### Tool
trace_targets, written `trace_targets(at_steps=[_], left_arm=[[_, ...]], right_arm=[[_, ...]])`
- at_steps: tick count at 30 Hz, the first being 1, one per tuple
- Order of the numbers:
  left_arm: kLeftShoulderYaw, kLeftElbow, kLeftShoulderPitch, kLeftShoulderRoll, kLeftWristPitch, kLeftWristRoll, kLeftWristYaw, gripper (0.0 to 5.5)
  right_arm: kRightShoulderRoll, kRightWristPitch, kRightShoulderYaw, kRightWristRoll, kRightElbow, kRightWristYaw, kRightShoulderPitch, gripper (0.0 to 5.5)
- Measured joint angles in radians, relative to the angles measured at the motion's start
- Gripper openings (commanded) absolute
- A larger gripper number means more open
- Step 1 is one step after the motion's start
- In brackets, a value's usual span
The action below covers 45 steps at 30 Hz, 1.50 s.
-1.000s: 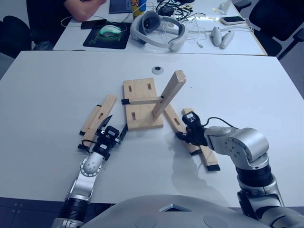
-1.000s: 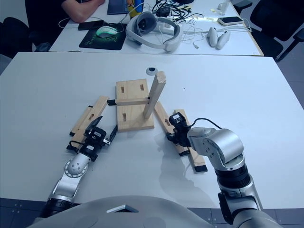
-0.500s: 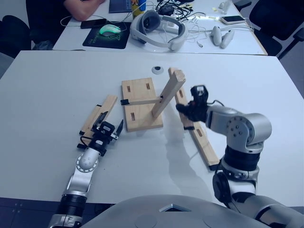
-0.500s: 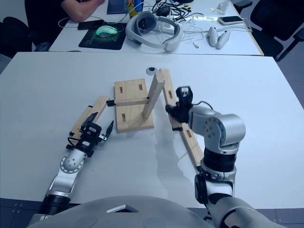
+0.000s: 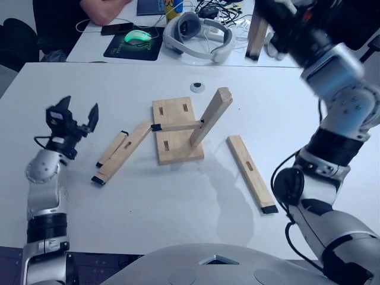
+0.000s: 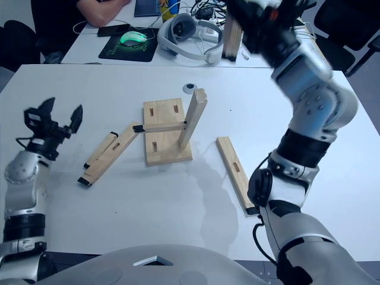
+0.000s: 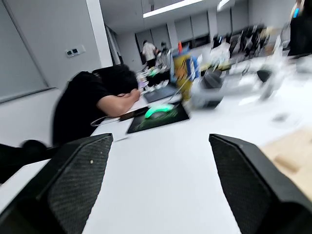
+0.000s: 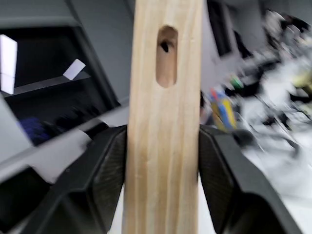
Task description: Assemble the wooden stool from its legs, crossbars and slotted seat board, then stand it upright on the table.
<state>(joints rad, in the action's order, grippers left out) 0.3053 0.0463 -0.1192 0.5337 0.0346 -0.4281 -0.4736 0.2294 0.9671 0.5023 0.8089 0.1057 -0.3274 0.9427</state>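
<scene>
While clamping across the narrow edges, expect the held leg (image 8: 165,122) to stay put: stiff, light wood, probably a bit slick on the sanded faces. Best to grip near mid-length, clear of the slot, and avoid levering on the free end.

Reading right tool (image 6: 246,21) as shut on that leg, fingers (image 8: 105,180) on both sides, slot just past the pads. Forearm up and forward, leg roughly vertical, high above the tabletop (image 5: 297,113).

Well below that tool and nearer the robot:
- seat board (image 5: 177,133) lying flat
- standing leg (image 5: 211,116) tilted in one slot, crossbar (image 5: 178,126) plugged into it
- spare leg (image 5: 252,173) flat under the right arm

Left tool (image 5: 72,116) wide open, empty, wrist cocked up. Two loose pieces, one slotted, between it and the board.
</scene>
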Motion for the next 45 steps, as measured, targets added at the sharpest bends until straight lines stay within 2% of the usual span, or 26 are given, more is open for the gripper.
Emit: trace_targets(at_steps=[4, 9, 13, 15, 19, 23, 31, 45], left_arm=[[0.05, -0.116, -0.061, 0.064, 0.245, -0.253, -0.103, 3.66], [0.13, -0.176, -0.232, 0.227, 0.571, -0.59, -0.224, 3.66], [0.127, -0.134, -0.413, 0.291, 0.758, -0.773, -0.29, 3.66], [0.089, -0.122, -0.495, 0.296, 0.831, -0.829, -0.32, 3.66], [-0.021, -0.108, -0.595, 0.258, 0.897, -0.825, -0.356, 3.66], [-0.074, -0.088, -0.636, 0.22, 0.948, -0.825, -0.378, 3.66], [-0.089, -0.047, -0.643, 0.236, 1.017, -0.802, -0.475, 3.66], [-0.099, -0.143, -0.648, 0.319, 1.123, -0.787, -0.571, 3.66]], right_arm=[[-0.027, 0.049, -0.006, 0.193, 0.018, -0.021, 0.05, 2.08], [-0.06, 0.146, -0.068, 0.46, 0.099, -0.011, 0.018, 2.08], [-0.067, 0.147, -0.136, 0.515, 0.135, 0.022, -0.037, 2.08], [-0.074, 0.141, -0.191, 0.512, 0.155, 0.021, -0.081, 2.08], [-0.05, 0.101, -0.344, 0.412, 0.219, -0.066, -0.187, 2.07], [0.012, 0.036, -0.475, 0.292, 0.272, -0.198, -0.299, 2.06], [0.082, -0.036, -0.545, 0.197, 0.273, -0.346, -0.345, 2.06], [0.224, 0.005, -0.624, 0.139, 0.317, -0.424, -0.35, 2.06]])
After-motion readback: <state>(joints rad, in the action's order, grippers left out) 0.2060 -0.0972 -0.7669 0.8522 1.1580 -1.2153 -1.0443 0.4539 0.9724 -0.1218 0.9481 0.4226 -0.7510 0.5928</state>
